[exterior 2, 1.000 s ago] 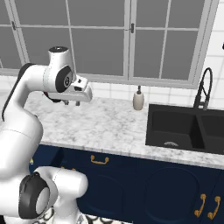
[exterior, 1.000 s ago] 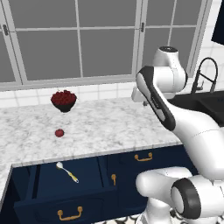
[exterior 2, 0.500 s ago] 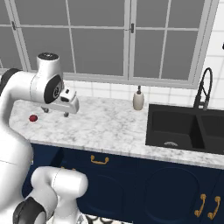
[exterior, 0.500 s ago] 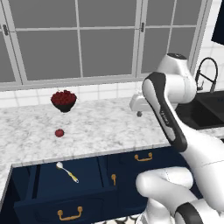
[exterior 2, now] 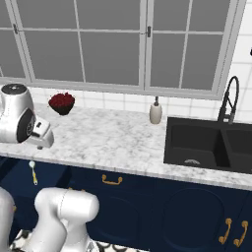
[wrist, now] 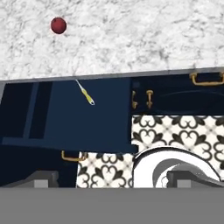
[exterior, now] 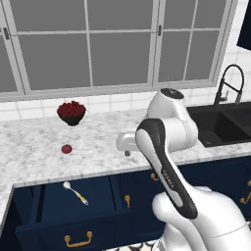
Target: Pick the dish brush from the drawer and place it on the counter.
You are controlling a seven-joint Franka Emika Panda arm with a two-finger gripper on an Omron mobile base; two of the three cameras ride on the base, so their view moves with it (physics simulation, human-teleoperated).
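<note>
White-headed and thin, the dish brush (exterior: 74, 191) lies flat on the floor of the open navy drawer (exterior: 68, 215), its round head toward the back of the drawer and its handle, turning yellow at the end, pointing toward the front and its brass pull. Nothing else lies beside it in that drawer. It looks light and stiff, a hard slim piece that should neither bend nor break under a firm squeeze. I judge the handle too thin and smooth for a sloppy grip, so it could pivot or slip. The best hold seems to be across the handle near its middle, or just behind the head where it thickens, with the jaws set crosswise to its length and lowered until they nearly touch the drawer floor.

Above the drawer runs the white marble desk (exterior: 34, 147), where the brush is to go. A small red apple (exterior: 66, 148) sits on it, back from the drawer's edge, and a dark bowl of red fruit (exterior: 71, 112) stands further back by the wall. A soap bottle (exterior 2: 156, 111) and the black sink (exterior 2: 206, 143) are well away from the drawer, along the desk.

The pincer (exterior: 126, 146) hangs over the desk's front edge, to the side of the drawer toward the sink, and well above the brush. Its jaws stand wide apart and hold nothing.
</note>
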